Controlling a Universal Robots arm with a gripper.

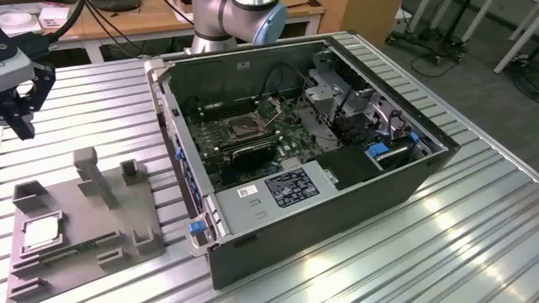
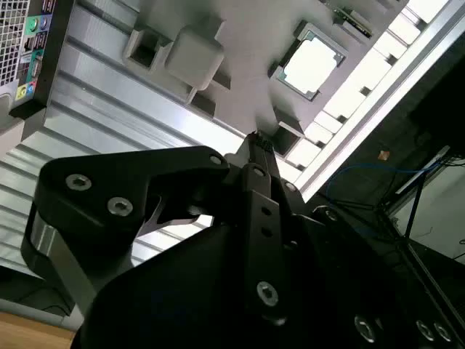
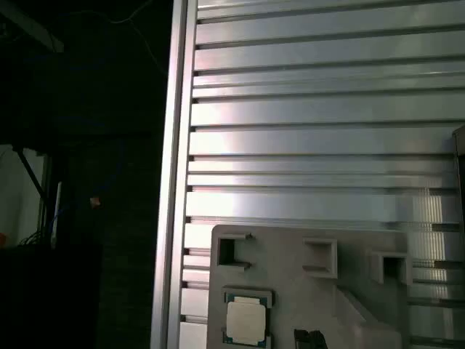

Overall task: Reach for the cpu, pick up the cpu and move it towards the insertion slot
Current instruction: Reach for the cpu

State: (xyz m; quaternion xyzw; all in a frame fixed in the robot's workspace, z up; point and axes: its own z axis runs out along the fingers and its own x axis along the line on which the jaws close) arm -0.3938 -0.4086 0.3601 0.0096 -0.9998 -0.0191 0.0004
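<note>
The slatted aluminium table [image 1: 455, 252] carried every item inspected. An open computer case [image 1: 370, 196] lay on its side toward the exterior view's right, with its interior facing up. The grey arm [image 1: 221, 19] rose behind the case at the table's far edge. A green motherboard [image 1: 291, 148] lined the floor of the case. A grey plastic tray [image 1: 93, 227] sat flat on the table toward the exterior view's left, near the case.

The gripper [image 1: 24, 129] hung at the exterior view's left edge, above the table and beyond the tray's far end, apart from the tray. In the second wrist view the gripper [image 2: 258, 142] showed its jaws brought together at the tips with nothing held between them, and it touched no item.

The insertion slot [image 1: 245, 129] was a square socket with a silver frame and a dark centre. It sat on the motherboard near the middle of the case, well apart from the gripper.

The cpu [image 1: 40, 233] lay flat in a square recess of the tray, on the side toward the exterior view's left, with its pale metal top facing up. Both wrist views showed the cpu [image 2: 311, 64] [image 3: 245, 321] seated in that recess, apart from the gripper's tips. It was well apart from the insertion slot, with the case wall between them. A narrow green memory stick [image 1: 76, 247] lay in the tray just beside the cpu.
</note>
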